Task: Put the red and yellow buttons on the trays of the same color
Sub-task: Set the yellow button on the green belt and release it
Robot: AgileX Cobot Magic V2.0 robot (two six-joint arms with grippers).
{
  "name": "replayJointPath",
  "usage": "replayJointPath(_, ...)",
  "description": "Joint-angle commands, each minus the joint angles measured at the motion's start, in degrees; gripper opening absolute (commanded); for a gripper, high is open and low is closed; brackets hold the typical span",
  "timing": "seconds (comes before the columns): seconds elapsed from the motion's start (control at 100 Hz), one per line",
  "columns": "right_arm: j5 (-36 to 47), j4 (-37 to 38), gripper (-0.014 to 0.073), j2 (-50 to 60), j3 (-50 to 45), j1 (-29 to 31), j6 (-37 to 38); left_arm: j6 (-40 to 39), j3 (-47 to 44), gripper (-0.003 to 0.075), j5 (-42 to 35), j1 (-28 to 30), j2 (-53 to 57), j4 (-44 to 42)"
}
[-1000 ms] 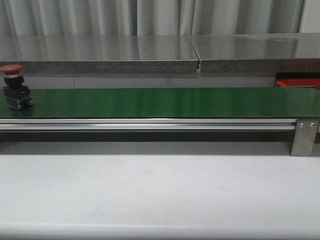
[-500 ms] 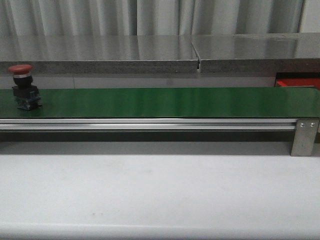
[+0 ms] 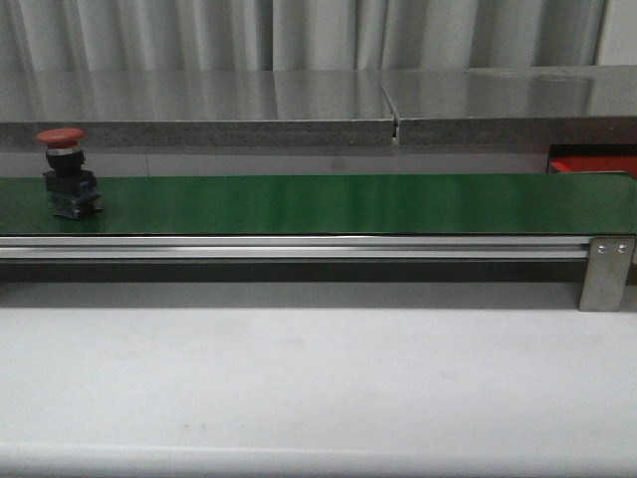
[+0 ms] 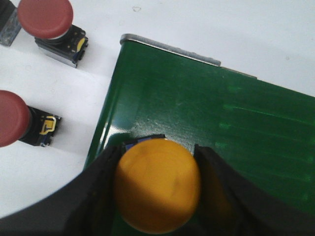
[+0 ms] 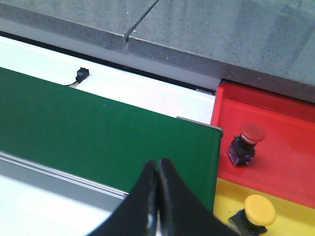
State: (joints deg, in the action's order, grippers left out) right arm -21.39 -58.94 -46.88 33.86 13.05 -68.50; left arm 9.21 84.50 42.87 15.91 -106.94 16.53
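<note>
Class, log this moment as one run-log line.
left hand: shut on yellow button | right hand: shut, empty | red button: on belt

Pale pleated curtains [image 3: 299,35] fill the frame's top; below them runs a grey speckled stone counter [image 3: 199,110].

Front camera faces the belt [image 3: 328,204] side-on; both wrist cameras overlook its ends.
</note>
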Motion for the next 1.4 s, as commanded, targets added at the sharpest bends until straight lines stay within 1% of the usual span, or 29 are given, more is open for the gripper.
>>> replayJointPath(0.0,1.72,-1.56,-0.0068,0.71,1.50,0.00,-0.23,0.64,2.02,0.0350,-1.48,-0.35,2.73,0.73)
replayJointPath(0.03,1.72,-1.56,-0.0068,0.71,1.50,0.00,-0.23,0.64,2.02,0.0443,-1.48,-0.45,2.73,0.90)
replayJointPath(0.04,1.72,-1.56,-0.0068,0.71,1.50,0.00,-0.23,0.64,2.02,0.0443,-1.48,-0.43,2.73,0.90)
replayJointPath(0.07,1.72,-1.56,-0.0068,0.71,1.50,0.00,-0.23,0.64,2.02,0.0529,-1.48,-0.43,2.73,1.16)
replayJointPath(0.09,1.72,-1.56,-0.0068,0.71,1.50,0.00,-0.23,0.74,2.02,0.0559,-1.48,-0.43,2.73,1.26)
replayJointPath(0.1,1.72,-1.56,-0.0068,0.71,1.50,0.00,-0.23,0.72,2.02,0.0585,-1.48,-0.43,2.73,1.27)
replayJointPath(0.15,1.72,-1.56,-0.0068,0.71,1.50,0.00,-0.23,0.72,2.02,0.0662,-1.59,-0.43,2.94,1.27)
replayJointPath(0.19,1.72,-1.56,-0.0068,0.71,1.50,0.00,-0.23,0.72,2.18,0.0685,-1.45,-0.43,2.94,1.27)
replayJointPath(0.35,1.72,-1.62,-0.0068,0.71,1.50,0.00,-0.23,0.98,3.63,0.0661,-0.72,-1.20,3.64,1.68)
replayJointPath(0.48,1.72,-1.62,-0.0068,0.71,1.50,0.00,-0.23,2.71,3.67,0.0659,-1.10,-3.23,5.91,1.78)
replayJointPath(0.61,1.72,-1.62,-0.0068,0.71,1.50,0.00,-0.23,2.71,3.53,0.0659,-1.10,-5.28,9.43,1.78)
replayJointPath(0.74,1.72,-1.62,-0.0068,0.71,1.50,0.00,-0.23,3.30,1.02,0.0659,-1.71,-7.58,15.04,1.78)
replayJointPath(0.83,1.72,-1.62,-0.0068,0.71,1.50,0.00,-0.23,3.57,-2.51,0.0659,-3.69,-8.72,19.61,1.78)
replayJointPath(1.0,1.72,-1.62,-0.0068,0.71,1.50,0.00,-0.23,3.59,-13.11,0.0659,-9.77,-10.11,31.70,2.07)
replayJointPath(1.24,1.72,-1.62,-0.0068,0.71,1.50,0.00,-0.23,3.59,-29.42,0.0657,-12.77,-12.54,49.69,2.21)
replayJointPath(1.32,1.72,-1.62,-0.0068,0.71,1.50,0.00,-0.23,3.59,-33.80,0.0630,-13.13,-12.47,54.56,2.21)
replayJointPath(1.36,1.72,-1.62,-0.0068,0.71,1.50,0.00,-0.23,3.59,-36.62,0.0594,-13.36,-12.47,57.84,2.21)
replayJointPath(1.39,1.72,-1.62,-0.0068,0.71,1.50,0.00,-0.23,3.59,-38.16,0.0554,-13.51,-12.47,59.53,2.21)
